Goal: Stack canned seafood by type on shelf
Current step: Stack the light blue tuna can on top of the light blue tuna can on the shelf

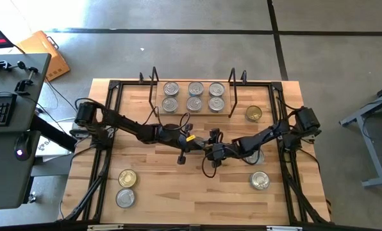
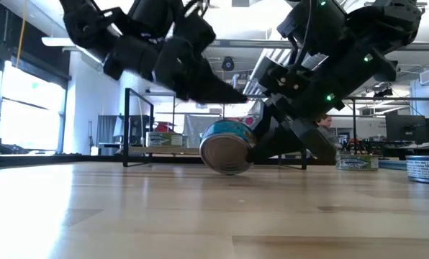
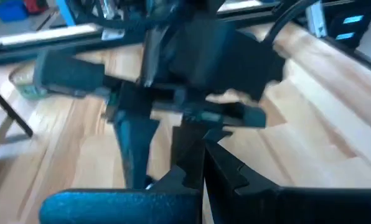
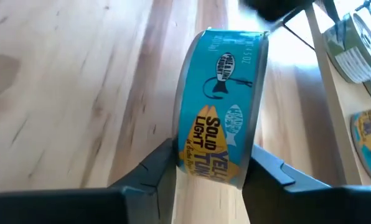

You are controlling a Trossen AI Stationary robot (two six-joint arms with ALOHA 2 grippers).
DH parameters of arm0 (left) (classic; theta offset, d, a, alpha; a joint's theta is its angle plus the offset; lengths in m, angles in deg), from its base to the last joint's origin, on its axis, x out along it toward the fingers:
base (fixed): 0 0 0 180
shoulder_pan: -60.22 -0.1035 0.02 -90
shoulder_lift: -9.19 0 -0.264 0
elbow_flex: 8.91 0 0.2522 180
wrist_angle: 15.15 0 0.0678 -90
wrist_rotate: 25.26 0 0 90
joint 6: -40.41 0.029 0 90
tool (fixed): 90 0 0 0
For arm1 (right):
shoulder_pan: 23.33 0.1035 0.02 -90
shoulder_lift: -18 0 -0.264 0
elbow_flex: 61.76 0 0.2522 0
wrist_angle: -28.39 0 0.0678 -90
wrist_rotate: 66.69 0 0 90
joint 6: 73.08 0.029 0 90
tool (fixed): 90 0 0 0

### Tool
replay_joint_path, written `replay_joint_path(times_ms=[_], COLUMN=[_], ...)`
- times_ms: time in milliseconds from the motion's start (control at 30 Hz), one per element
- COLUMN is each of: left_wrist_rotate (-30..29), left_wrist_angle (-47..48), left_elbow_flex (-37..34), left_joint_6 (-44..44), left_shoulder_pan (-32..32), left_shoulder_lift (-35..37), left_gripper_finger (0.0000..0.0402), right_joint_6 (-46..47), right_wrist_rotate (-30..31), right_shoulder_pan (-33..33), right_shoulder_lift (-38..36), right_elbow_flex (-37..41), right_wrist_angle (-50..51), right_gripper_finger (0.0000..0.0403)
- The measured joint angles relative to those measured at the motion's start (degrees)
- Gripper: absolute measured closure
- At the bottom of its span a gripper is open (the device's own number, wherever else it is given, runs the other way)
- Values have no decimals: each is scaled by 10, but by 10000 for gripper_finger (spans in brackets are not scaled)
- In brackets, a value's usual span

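Observation:
A blue-labelled tuna tin (image 4: 226, 106) stands on its rim at the table's middle (image 2: 227, 147), and my right gripper (image 4: 213, 165) has it between its fingers, reaching in from the right (image 1: 211, 153). My left gripper (image 2: 225, 92) is shut and hovers just above the tin, coming from the left (image 1: 194, 142). In the left wrist view its closed fingers (image 3: 195, 168) point at the right arm's hand. Six silver-topped tins lie flat on the shelf (image 1: 182, 96) at the far side. My right gripper pinches the tin between its two fingers, one on each flat end (image 4: 180, 149). The blue label wall faces the wrist. The fingers slant down from the table's right. The tin is upended, slightly tilted, with its lower rim (image 2: 229, 171) on the wood.
A gold-topped tin (image 1: 254, 114) lies right of the shelf. One tin (image 1: 260, 180) lies at the near right. Another shows partly under the right arm (image 1: 255, 154). Two tins (image 1: 127, 178) (image 1: 125, 197) lie at the near left. Black frame rails run along both table sides.

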Motion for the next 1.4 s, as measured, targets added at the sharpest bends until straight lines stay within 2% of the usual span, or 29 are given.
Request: replay_joint_path(times_ms=[67,167,300,467,633,800,933,1033,1133,1267,1400], left_wrist_rotate=[-8,-28,-64,-115,-146,-169,-211,-223,-216,-204,-184], left_wrist_angle=[18,60,111,108,100,96,90,77,77,80,66], left_elbow_flex=[0,0,0,0,0,0,-1,-1,-1,-1,-15], left_joint_6=[19,94,186,199,201,195,168,162,146,119,78], left_shoulder_pan=[5,19,43,50,48,37,32,33,38,46,47], left_shoulder_lift=[15,39,47,36,30,15,-8,-16,-17,-17,-15], left_gripper_finger=[401,388,348,271,196,156,155,169,206,280,280], right_joint_6=[10,37,79,122,135,142,144,145,144,153,189], right_wrist_rotate=[6,6,-31,-111,-117,-130,-144,-144,-144,-160,-214], right_shoulder_pan=[0,0,-4,-18,-32,-43,-46,-47,-46,-46,-54], right_shoulder_lift=[-1,-15,-47,-64,-60,-60,-60,-59,-59,-59,-59], right_elbow_flex=[0,0,0,0,0,0,0,0,0,0,0], right_wrist_angle=[6,33,70,61,63,61,54,52,50,48,33], right_gripper_finger=[278,278,277,277,277,277,277,277,277,269,239])
